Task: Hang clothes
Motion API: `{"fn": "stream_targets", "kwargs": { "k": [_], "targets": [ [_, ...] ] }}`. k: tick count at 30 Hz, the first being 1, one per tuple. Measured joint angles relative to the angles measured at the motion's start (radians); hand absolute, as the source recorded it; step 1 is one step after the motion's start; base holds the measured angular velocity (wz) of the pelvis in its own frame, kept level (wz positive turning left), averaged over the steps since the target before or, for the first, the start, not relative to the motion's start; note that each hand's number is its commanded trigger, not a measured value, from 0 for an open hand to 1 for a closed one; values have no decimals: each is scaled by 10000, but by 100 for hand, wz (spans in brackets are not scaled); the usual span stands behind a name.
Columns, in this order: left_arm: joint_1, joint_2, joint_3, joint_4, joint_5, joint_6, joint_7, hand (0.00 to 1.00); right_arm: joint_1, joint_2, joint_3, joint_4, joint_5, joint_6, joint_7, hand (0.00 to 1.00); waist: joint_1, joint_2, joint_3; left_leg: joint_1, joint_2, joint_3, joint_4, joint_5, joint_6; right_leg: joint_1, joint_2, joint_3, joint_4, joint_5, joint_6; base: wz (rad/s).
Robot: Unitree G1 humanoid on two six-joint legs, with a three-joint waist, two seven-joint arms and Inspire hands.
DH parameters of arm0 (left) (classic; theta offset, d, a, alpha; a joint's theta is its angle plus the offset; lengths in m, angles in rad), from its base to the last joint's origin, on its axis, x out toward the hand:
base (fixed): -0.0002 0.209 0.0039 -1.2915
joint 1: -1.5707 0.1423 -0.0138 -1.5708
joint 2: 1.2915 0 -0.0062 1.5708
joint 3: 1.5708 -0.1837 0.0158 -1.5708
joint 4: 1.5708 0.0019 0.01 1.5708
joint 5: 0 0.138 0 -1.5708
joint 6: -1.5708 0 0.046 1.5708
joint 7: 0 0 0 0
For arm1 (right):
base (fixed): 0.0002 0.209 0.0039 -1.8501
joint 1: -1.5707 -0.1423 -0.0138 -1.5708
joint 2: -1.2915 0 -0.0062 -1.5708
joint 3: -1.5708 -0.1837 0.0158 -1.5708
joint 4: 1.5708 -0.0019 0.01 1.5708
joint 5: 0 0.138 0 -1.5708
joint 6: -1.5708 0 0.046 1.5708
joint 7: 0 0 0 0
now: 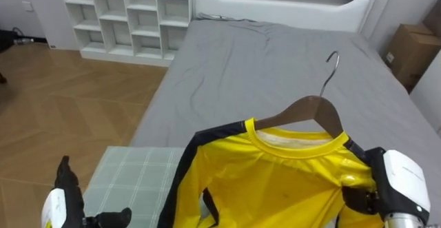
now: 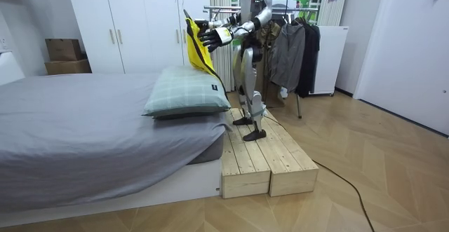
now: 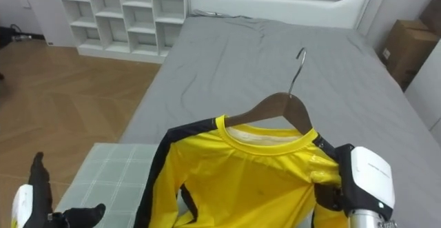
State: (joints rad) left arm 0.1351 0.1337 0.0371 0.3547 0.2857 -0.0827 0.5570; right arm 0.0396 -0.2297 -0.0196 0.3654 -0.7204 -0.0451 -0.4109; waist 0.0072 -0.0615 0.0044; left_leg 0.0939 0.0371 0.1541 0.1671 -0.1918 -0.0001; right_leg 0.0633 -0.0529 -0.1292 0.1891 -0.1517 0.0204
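Right hand (image 1: 402,178) sits low right, white back toward me, pressed into the right shoulder of the yellow shirt (image 1: 275,187). It is closed on the cloth. Left hand (image 1: 63,199) is low left beside the pillow's edge, fingers straight up, thumb out, holding nothing. Bed (image 1: 275,69) stretches ahead of me under a grey sheet, with the white headboard (image 1: 282,4) at the far end. Wood floor (image 1: 69,104) is on my left and runs to a white cubby shelf (image 1: 127,14) against the wall. In the room view I stand upright on a wooden platform (image 2: 266,158) at the pillow end of the bed. White wardrobe (image 2: 133,22) is on the far side of the bed, and a clothes rack (image 2: 295,43) with dark garments stands behind me. Cardboard box (image 1: 410,49) is far right by the bed. Green checked pillow (image 1: 134,176) lies on the near end of the bed, lower left. The shirt has dark trim and is up in the air over that near end, just right of the pillow, its collar toward the headboard. It hangs on a wooden hanger (image 1: 313,111), tilted, which shows above the collar. Metal hook (image 1: 333,66) sticks up over the grey sheet.
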Motion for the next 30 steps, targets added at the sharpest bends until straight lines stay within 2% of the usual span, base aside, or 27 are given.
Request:
{"fn": "stream_targets", "kwargs": {
  "k": [2, 4, 5, 6, 8, 10, 14, 15, 17, 18, 19, 20, 21, 22, 23, 24, 25, 26, 27, 28, 29, 30],
  "targets": [
    [4, 3, 52, -2, -1, -14, 2, 0, 188, 0, -4, -74, 55, -80, 0, 100, 38, 4, -2, 72, 42, 255, 5, -57, 0, -47, 22, 23, 20, -1, 1, -43],
    [25, 12, 220, -1, 113, -32, 7, 0, 267, -1, -13, -103, 38, -215, -2, 100, 86, 20, 5, 116, 216, 853, -3, -120, -19, -446, 70, 109, 213, 19, -30, -68],
    [31, 17, 224, -1, 123, -32, 10, 0, 310, -3, -14, -105, 71, -218, -12, 100, 201, 40, 18, 181, 265, 1097, -5, -156, -38, -508, 103, 150, 273, 35, -55, -98],
    [138, 18, 220, -1, 120, -32, 21, 0, 424, 20, 8, -105, 142, -212, -12, 100, 346, 74, 19, 304, 381, 1530, 45, -272, -84, -614, 174, 123, 384, 69, -108, -104],
    [260, 22, 214, 2, 106, -29, 25, 0, 620, 76, 26, -103, 408, -213, -15, 100, 373, 95, 33, 464, 520, 2026, 136, -424, -149, -697, 195, -277, 552, 103, -165, -92],
    [264, 21, 214, 2, 108, -30, 50, 0, 670, 178, 26, -80, 482, -214, -46, 100, 392, 142, 65, 492, 727, 2538, 429, -654, -223, -866, 217, -824, 691, 188, -310, -76],
    [208, -37, 6, 0, 113, -30, 19, 0, 678, 444, 46, -80, 430, -240, -68, 100, 156, 184, 76, 491, 956, 3189, 817, -955, -331, -1180, 375, -931, 951, 164, -460, -58],
    [167, -38, -101, 0, 136, -27, 19, 0, 668, 485, 88, -82, 434, -302, -68, 100, 122, 216, 94, 456, 1109, 3444, 1100, -1118, -398, -1308, 438, -903, 1122, 104, -558, -67],
    [106, -23, -263, -7, 242, -28, 36, 0, 643, 535, 227, -195, 468, -309, -68, 100, 26, 218, 98, 388, 1337, 3777, 1613, -1391, -514, -1581, 503, -1247, 1571, -134, -753, -61],
    [89, -16, -311, -6, 286, -30, 83, 0, 592, 596, 363, -293, 469, -320, -69, 100, -16, 222, 100, 373, 1517, 3958, 2062, -1561, -609, -1748, 502, -1207, 1927, -331, -869, -72],
    [66, 1, -314, 3, 326, -33, 146, 0, 540, 672, 471, -314, 438, -455, -69, 100, -33, 93, 106, 283, 1633, 4031, 2827, -1627, -625, -1888, 516, -998, 2272, -601, -949, -76],
    [69, 0, -325, 19, 326, -32, 209, 0, 537, 682, 537, -317, 434, -521, -70, 100, -22, 49, 98, 180, 1765, 4006, 3397, -1620, -627, -1904, 573, -845, 2407, -690, -993, -92],
    [83, -2, -415, 64, 326, -32, 314, 0, 535, 642, 624, -323, 440, -657, -105, 100, 24, 167, 105, 2, 2120, 3792, 4473, -1598, -643, -1807, 802, -508, 2500, -795, -1108, -98],
    [91, -4, -447, 62, 315, -33, 359, 0, 502, 639, 722, -323, 433, -689, -197, 100, 24, 270, 115, -233, 2324, 3331, 5369, -1452, -639, -1760, 1028, -121, 2632, -866, -1224, -119],
    [94, -31, -546, 64, 321, -33, 469, 0, 516, 642, 840, -322, 455, -689, -267, 100, -34, 287, 126, -518, 2297, 2638, 6142, -978, -627, -1696, 1172, 277, 2687, -913, -1300, -98],
    [102, -61, -583, 68, 328, -33, 536, 0, 525, 640, 869, -326, 452, -689, -267, 100, -40, 290, 127, -707, 2246, 2351, 6438, -705, -629, -1614, 1247, 554, 2688, -919, -1318, -95],
    [96, -104, -687, 72, 325, -55, 660, 0, 528, 636, 880, -333, 450, -687, -266, 100, -33, 224, 145, -1018, 1922, 1647, 6607, -620, -564, -1576, 1335, 1108, 2700, -971, -1323, -76],
    [95, -106, -799, 71, 327, -83, 679, 0, 528, 634, 874, -334, 451, -668, -264, 100, -31, 259, 125, -1143, 1752, 1291, 6490, -696, -464, -1554, 1339, 1323, 2685, -967, -1324, -103],
    [98, -120, -1038, 62, 311, -108, 710, 0, 528, 629, 872, -339, 462, -641, -238, 100, -47, 228, 142, -1503, 1344, 697, 6196, -789, -385, -1547, 1411, 1818, 2608, -898, -1327, -128],
    [93, -215, -1249, 46, 307, -108, 814, 0, 483, 618, 924, -369, 464, -640, -204, 100, 24, 208, 136, -1869, 873, 7, 5681, -829, -420, -1591, 1474, 2446, 2604, -844, -1296, -144],
    [93, -306, -1299, 46, 314, -107, 875, 0, 453, 617, 959, -424, 461, -640, -156, 100, 65, 239, 114, -2035, 684, -267, 5324, -829, -427, -1627, 1525, 2786, 2597, -796, -1275, -173],
    [92, -431, -1356, 47, 326, -114, 948, 0, 383, 596, 1044, -605, 471, -640, -33, 100, 201, 249, 106, -2224, 333, -887, 4326, -786, -496, -1695, 1639, 3428, 2556, -659, -1235, -189]
  ]
}}
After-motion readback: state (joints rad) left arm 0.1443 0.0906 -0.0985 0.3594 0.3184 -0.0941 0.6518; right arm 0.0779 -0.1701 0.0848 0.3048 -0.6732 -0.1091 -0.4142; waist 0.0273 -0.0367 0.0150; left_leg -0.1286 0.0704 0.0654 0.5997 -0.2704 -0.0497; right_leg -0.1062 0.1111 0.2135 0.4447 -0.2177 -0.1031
